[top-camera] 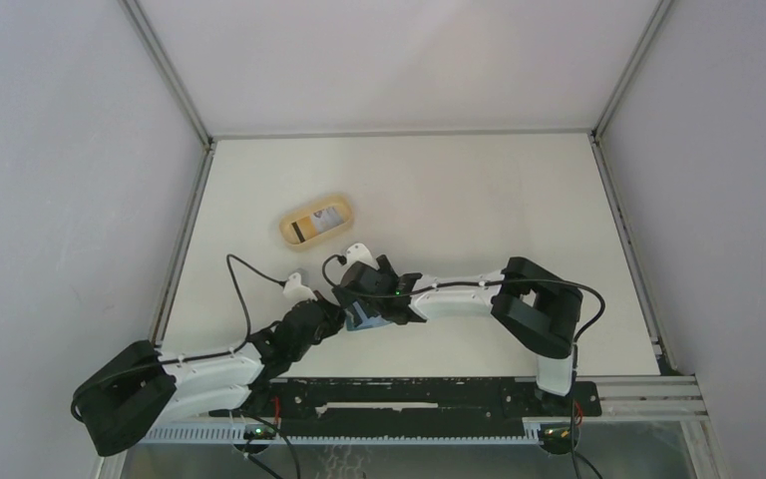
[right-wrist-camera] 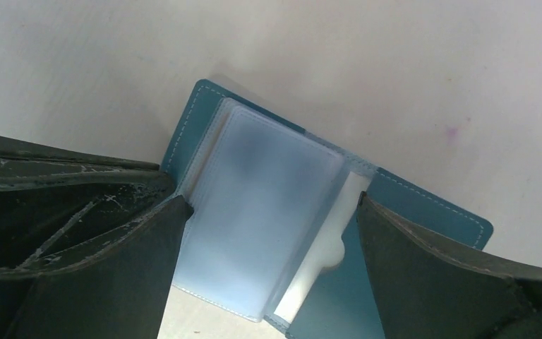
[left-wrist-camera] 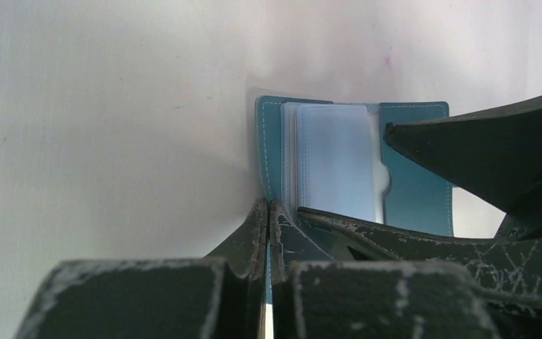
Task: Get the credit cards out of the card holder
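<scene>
The teal-blue card holder (left-wrist-camera: 416,191) lies open on the table, its clear plastic sleeves (left-wrist-camera: 335,159) fanned up. My left gripper (left-wrist-camera: 268,210) is shut on the holder's left cover edge; a thin teal strip shows between the closed fingers. My right gripper (right-wrist-camera: 272,205) is open, its fingers (right-wrist-camera: 141,254) standing on either side of the sleeves (right-wrist-camera: 254,212). A whitish credit card (right-wrist-camera: 328,240) shows behind a sleeve with a thumb notch. In the top view both grippers (top-camera: 337,311) (top-camera: 361,289) meet over the holder (top-camera: 364,320).
A tan oval dish (top-camera: 289,226) stands behind and left of the grippers, with cards (top-camera: 321,221) in it, one with a dark stripe. The table has raised walls at left, right and back. The arms' cables loop near the grippers.
</scene>
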Available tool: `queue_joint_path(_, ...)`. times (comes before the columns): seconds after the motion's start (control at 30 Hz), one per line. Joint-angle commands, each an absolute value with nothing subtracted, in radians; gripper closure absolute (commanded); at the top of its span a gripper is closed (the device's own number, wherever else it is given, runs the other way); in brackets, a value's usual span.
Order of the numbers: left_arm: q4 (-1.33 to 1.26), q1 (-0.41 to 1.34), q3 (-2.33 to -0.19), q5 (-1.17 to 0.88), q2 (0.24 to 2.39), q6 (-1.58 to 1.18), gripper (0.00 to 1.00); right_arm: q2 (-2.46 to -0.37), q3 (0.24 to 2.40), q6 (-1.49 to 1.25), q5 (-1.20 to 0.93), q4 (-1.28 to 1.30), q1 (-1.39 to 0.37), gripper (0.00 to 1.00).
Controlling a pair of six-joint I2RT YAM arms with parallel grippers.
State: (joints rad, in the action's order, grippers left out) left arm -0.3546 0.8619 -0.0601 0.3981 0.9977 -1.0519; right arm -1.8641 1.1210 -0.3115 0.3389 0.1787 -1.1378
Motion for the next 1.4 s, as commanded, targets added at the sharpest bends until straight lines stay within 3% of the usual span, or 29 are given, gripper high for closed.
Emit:
queue_joint_path(0.0,-0.356,0.866,-0.11,0.423,1.007,-1.022,1.0,-1.888,1.154,-0.355,0.366,0.24,-1.149,0.0)
queue_joint_path(0.83,-0.339,0.865,-0.088,0.445,0.989,-1.028,1.0,-1.738,1.057,-0.351,0.521,0.381,-1.102,0.0)
queue_joint_path(1.37,-0.327,0.866,-0.084,0.443,0.973,-1.028,1.0,-1.61,1.057,-0.285,0.617,0.431,-0.973,0.0)
